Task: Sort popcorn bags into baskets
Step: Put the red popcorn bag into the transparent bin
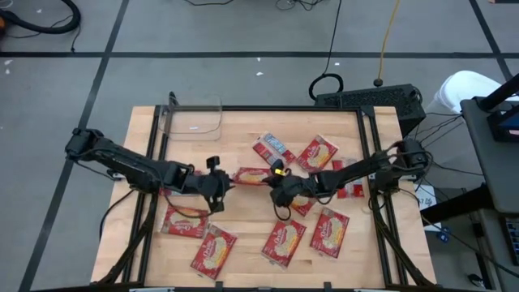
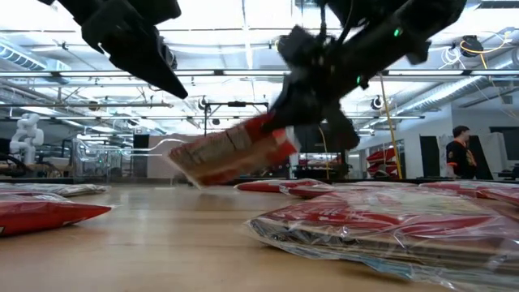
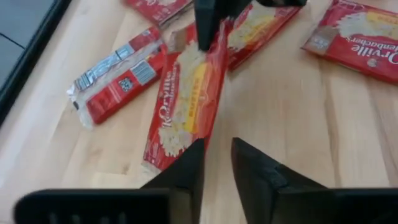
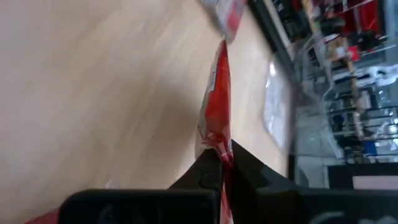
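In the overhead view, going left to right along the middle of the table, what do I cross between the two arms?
Left gripper, fingers slightly apart just clear of the bag → held popcorn bag, lifted off the table → right gripper, shut on that bag's other end.

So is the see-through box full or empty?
Empty, as far as the top view shows. The clear bin at the table's far left corner has only bare wood showing through it, and the popcorn bags lie outside.
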Action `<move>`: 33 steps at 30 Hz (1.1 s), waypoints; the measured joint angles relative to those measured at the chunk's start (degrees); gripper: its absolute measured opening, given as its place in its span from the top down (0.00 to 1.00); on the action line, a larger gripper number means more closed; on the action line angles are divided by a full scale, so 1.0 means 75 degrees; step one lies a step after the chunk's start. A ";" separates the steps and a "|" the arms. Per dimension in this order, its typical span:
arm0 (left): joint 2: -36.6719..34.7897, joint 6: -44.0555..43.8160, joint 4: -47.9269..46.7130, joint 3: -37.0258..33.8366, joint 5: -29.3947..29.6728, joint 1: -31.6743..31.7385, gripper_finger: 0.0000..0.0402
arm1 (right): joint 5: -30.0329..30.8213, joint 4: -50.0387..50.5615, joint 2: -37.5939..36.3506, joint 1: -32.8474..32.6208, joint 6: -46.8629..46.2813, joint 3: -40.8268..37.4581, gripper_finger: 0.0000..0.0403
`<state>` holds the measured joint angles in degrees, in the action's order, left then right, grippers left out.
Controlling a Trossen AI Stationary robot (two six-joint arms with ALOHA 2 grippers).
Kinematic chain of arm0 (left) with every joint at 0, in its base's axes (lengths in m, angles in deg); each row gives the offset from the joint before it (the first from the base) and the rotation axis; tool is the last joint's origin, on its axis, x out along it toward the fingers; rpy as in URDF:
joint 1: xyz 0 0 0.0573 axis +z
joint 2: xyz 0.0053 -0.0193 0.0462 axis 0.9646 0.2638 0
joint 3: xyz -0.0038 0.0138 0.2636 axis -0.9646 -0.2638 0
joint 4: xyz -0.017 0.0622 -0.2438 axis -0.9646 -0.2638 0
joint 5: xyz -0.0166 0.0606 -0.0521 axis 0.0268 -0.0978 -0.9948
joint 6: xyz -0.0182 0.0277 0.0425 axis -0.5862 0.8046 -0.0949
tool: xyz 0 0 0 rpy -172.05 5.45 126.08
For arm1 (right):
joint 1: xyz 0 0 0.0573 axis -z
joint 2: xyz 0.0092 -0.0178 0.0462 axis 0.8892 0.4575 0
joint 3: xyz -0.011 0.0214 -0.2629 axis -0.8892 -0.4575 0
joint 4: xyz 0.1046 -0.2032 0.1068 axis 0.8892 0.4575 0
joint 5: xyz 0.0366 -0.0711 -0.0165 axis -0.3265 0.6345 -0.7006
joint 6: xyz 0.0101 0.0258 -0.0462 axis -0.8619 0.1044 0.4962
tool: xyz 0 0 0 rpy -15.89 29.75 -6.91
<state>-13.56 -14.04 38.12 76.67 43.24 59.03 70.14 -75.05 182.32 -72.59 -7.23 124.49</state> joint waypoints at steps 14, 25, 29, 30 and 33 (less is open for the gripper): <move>-0.0051 -0.0587 -0.0047 0.0006 0.1784 -0.0757 0.49 | 0.1571 0.1023 -0.1522 -0.0799 -0.0026 0.0006 1.00; -0.0061 -0.0324 0.0481 0.0006 0.1793 -0.0851 0.61 | 0.4131 0.1256 -0.2298 -0.1857 0.0915 0.0015 1.00; -0.0483 -0.0350 0.0678 0.0009 0.1483 -0.0672 0.64 | 0.5212 0.1209 -0.2304 -0.2285 0.1765 0.0015 1.00; -0.0645 -0.0412 0.0725 0.0015 0.1381 -0.0607 0.65 | 0.5363 0.1209 -0.2304 -0.2375 0.1953 0.0015 1.00; -0.1287 -0.0647 0.0715 0.0012 0.1328 -0.0426 0.66 | 0.5380 0.1202 -0.2304 -0.2559 0.2524 0.0015 1.00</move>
<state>-23.21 -18.89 43.48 76.76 53.20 55.84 110.50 -66.03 165.04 -91.78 11.70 124.60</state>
